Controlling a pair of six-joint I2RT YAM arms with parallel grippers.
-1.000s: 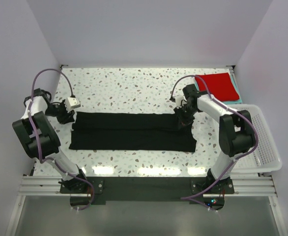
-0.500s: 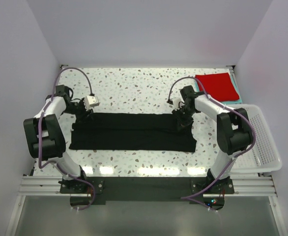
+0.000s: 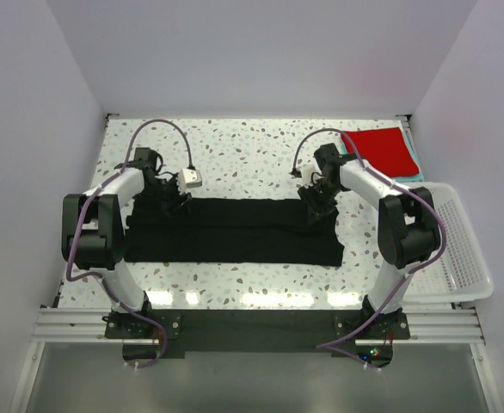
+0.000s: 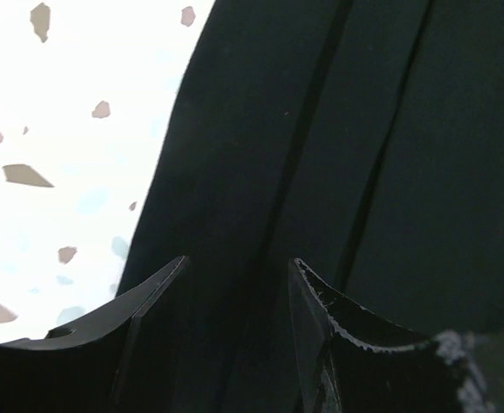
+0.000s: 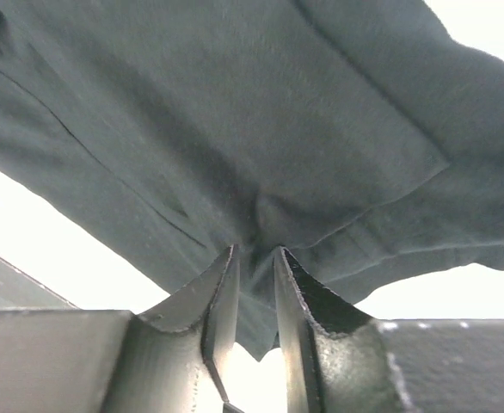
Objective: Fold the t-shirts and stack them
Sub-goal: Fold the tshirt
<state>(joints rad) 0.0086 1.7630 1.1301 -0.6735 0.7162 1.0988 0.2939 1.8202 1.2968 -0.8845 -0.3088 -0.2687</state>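
Observation:
The black t-shirt (image 3: 235,231) lies folded into a long strip across the middle of the table. My left gripper (image 3: 168,196) is open, low over the strip's far left end; in the left wrist view its jaws (image 4: 237,284) stand apart above the black cloth (image 4: 338,155) near its edge. My right gripper (image 3: 315,200) is at the strip's far right corner, slightly open over the black cloth (image 5: 261,129), as the right wrist view (image 5: 256,258) shows. The red t-shirt (image 3: 379,148) lies folded at the back right on the teal t-shirt (image 3: 416,169).
A white mesh basket (image 3: 469,249) stands at the right edge of the table. The speckled tabletop (image 3: 235,155) runs behind the strip to the back wall. Purple cables arch over both wrists.
My left arm has swung right from the table's left edge onto the strip's far left end. My right gripper has barely moved, still on the cloth.

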